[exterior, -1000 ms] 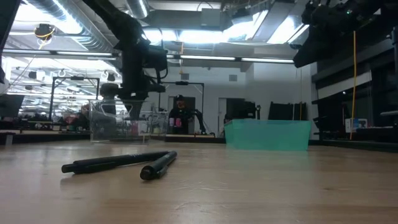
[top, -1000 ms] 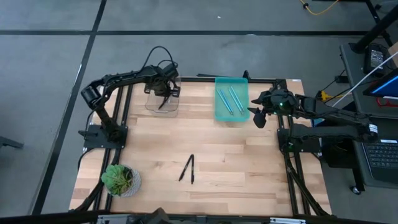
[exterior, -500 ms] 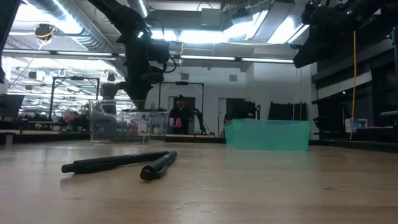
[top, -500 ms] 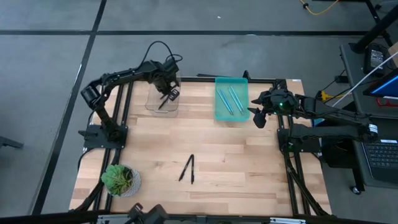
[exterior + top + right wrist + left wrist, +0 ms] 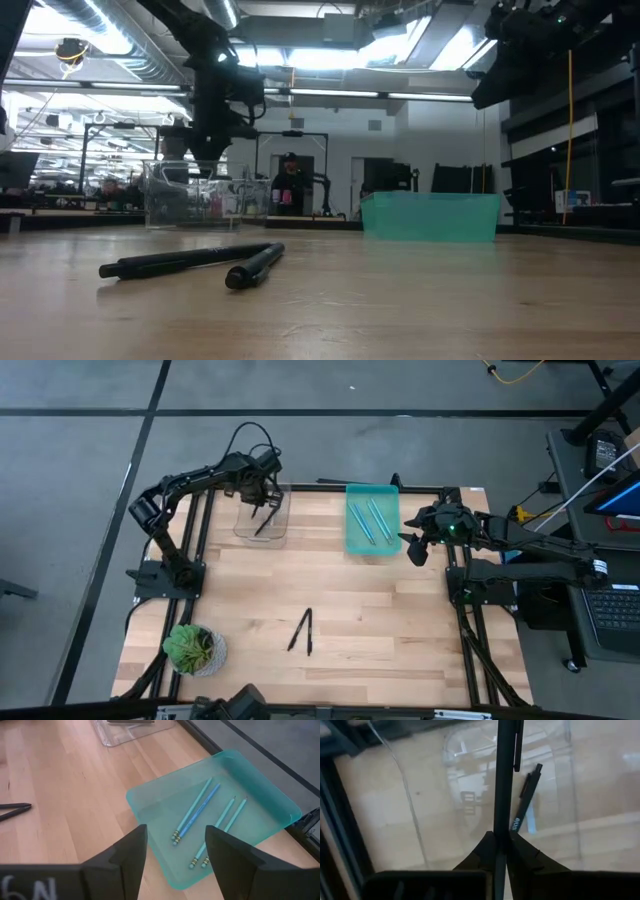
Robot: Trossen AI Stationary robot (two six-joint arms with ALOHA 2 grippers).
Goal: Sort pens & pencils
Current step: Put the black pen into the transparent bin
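Observation:
My left gripper (image 5: 258,488) hovers over the clear tray (image 5: 245,525) at the far left of the table, shut on a black pen (image 5: 504,780). A second black pen (image 5: 526,800) lies flat on the tray's floor. Two more black pens (image 5: 302,631) lie crossed at one end on the wood near the table's near edge, also visible in the low view (image 5: 185,260). Several light blue pencils (image 5: 200,815) lie in the teal tray (image 5: 352,540). My right gripper (image 5: 176,832) waits, open, above and beside the teal tray's right edge. My left gripper pinches the black pen's lower shaft (image 5: 501,827) between its two fingers. The pen runs along the fingers and sticks out forward past their tips, pointing down toward the clear tray. Its clip end is away from the fingers, and its far tip leaves the picture.
A small potted plant (image 5: 195,650) stands at the near left corner. The clear tray (image 5: 165,205) and teal tray (image 5: 430,215) sit side by side along the far edge. Bare wood lies between the trays and the two loose pens. People and furniture show in the room behind.
My left gripper has risen a little above the clear tray and has drifted toward the table's far left corner. The right arm, the trays and the loose pens have kept still.

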